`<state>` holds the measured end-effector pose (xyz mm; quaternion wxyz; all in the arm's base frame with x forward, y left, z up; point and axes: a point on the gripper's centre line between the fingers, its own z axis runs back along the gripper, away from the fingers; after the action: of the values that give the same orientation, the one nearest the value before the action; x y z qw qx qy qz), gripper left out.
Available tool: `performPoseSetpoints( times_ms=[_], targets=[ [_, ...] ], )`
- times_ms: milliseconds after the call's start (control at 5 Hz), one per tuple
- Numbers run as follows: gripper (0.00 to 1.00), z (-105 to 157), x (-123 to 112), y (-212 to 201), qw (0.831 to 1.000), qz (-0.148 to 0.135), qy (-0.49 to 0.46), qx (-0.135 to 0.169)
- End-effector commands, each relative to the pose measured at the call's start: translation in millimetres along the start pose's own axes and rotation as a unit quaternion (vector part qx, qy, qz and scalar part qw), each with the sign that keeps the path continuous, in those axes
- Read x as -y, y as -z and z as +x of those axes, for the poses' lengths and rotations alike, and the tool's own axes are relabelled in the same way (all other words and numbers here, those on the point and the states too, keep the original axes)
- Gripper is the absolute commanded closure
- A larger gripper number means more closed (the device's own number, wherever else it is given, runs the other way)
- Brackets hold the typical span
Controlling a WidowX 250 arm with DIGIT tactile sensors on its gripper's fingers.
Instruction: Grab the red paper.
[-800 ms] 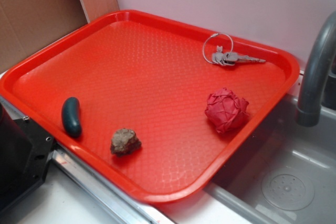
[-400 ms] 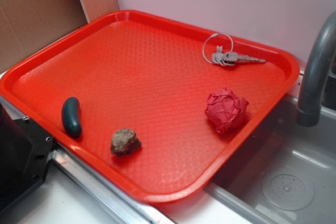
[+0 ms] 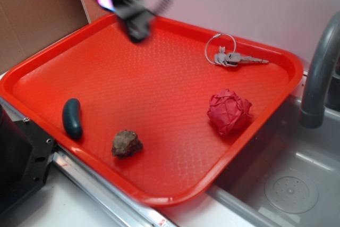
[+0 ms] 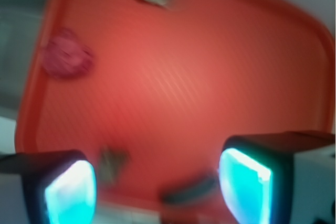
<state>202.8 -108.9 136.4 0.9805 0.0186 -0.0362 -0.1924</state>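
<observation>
The red paper (image 3: 229, 111), a brown rock (image 3: 127, 143), a dark green pod (image 3: 72, 118) and keys (image 3: 229, 56) are being held by the red tray (image 3: 32, 67), while the blurred gripper (image 3: 139, 26), cut off above the far edge, is being kept wide open, empty.

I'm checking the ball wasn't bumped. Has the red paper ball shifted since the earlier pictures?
No. The red paper ball sits at the same spot near the tray's right rim, below the keys.
</observation>
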Motion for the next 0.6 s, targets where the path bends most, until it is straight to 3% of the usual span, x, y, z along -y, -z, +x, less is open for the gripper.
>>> performPoseSetpoints(
  times_ms=[0,200,400],
  targets=[
    [0.0,35.5,52.0,71.2,0.965,-0.041,0.254,0.056],
    [0.0,35.5,61.7,93.1,0.949,-0.056,0.306,0.043],
    [0.0,34.9,78.5,107.5,0.929,-0.109,0.346,0.075]
  ],
)
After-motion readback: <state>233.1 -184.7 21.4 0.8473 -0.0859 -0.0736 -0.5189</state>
